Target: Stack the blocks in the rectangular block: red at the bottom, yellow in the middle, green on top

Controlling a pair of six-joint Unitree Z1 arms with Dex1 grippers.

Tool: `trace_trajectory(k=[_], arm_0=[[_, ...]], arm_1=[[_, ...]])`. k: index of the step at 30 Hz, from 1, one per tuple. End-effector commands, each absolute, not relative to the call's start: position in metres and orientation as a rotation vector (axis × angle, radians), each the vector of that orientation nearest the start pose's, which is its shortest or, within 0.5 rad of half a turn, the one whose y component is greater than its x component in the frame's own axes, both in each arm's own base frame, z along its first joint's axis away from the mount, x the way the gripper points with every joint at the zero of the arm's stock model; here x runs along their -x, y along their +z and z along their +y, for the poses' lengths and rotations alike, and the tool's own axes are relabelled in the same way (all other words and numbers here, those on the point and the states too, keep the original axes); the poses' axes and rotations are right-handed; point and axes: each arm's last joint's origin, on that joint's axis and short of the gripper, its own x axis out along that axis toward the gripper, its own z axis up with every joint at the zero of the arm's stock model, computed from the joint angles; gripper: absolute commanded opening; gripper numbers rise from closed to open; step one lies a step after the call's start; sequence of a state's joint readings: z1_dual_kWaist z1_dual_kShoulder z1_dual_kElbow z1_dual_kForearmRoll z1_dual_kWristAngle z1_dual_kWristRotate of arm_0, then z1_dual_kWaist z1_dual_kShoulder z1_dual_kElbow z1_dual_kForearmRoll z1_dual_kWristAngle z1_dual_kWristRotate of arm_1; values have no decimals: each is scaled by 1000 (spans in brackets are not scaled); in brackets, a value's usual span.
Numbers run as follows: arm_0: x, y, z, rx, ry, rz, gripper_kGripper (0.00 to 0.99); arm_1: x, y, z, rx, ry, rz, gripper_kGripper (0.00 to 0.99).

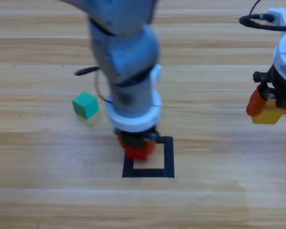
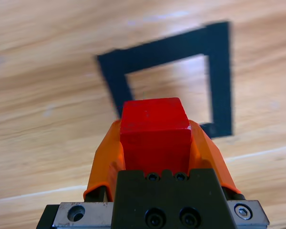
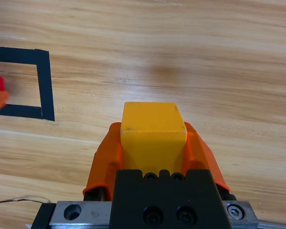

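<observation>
— Where's your red cube (image 2: 155, 131)?
— Pinched in your left end effector (image 2: 155, 143), over the outline's (image 1: 169, 157) left edge.
— And the right end effector (image 3: 153, 143)?
— Pinching yellow (image 3: 152, 129), far right. Green (image 1: 85, 104) sits on the surface (image 1: 219, 200).

Item 1: light brown wooden table (image 1: 38, 200), laminate-type surface with a printed grain.
- In the high view the grain runs left to right across the whole picture. Thin pale seams between the boards run in the same direction.
- In the left wrist view the same wooden surface (image 2: 38, 71) fills the background. Its grain lies on a slant, and one pale seam crosses low in the picture.
- In the right wrist view the surface (image 3: 205, 57) shows darker and lighter grain bands and one pale seam.

Item 2: thin dark wire (image 3: 14, 201). It lies on the table at the bottom left corner of the right wrist view. Its ends are out of view.
</observation>
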State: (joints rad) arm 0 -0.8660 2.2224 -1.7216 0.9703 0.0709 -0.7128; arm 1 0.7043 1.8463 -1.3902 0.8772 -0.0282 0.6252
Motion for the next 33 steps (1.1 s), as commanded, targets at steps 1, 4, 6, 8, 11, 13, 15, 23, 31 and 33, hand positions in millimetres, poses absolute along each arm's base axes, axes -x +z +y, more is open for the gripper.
trace_trajectory(k=[1,4,6,8,11,13,15,23,31,33], arm_0=[[-271,187,-370,-167,-145,1482,54],[-271,192,-369,-120,-109,1471,58],[-270,197,-368,-75,-76,1457,69],[-270,199,-367,-41,-44,1451,71],[-269,199,-364,-3,-2,1450,71],[-269,200,-364,20,16,1449,72],[-268,200,-363,37,32,1451,72],[-270,198,-365,74,55,1438,72],[-274,189,-370,73,44,1422,72],[-274,187,-369,70,40,1418,72]], arm_1=[[-251,280,220,2,151,1369,28],[-252,278,220,4,149,1373,28],[-252,277,221,5,151,1375,28],[-252,278,221,4,152,1375,28],[-253,277,222,4,153,1377,28],[-254,276,222,6,153,1378,28],[-255,276,223,7,155,1380,28],[-258,271,226,16,156,1386,28],[-260,269,227,19,155,1388,28],[-260,269,228,17,157,1388,28]])
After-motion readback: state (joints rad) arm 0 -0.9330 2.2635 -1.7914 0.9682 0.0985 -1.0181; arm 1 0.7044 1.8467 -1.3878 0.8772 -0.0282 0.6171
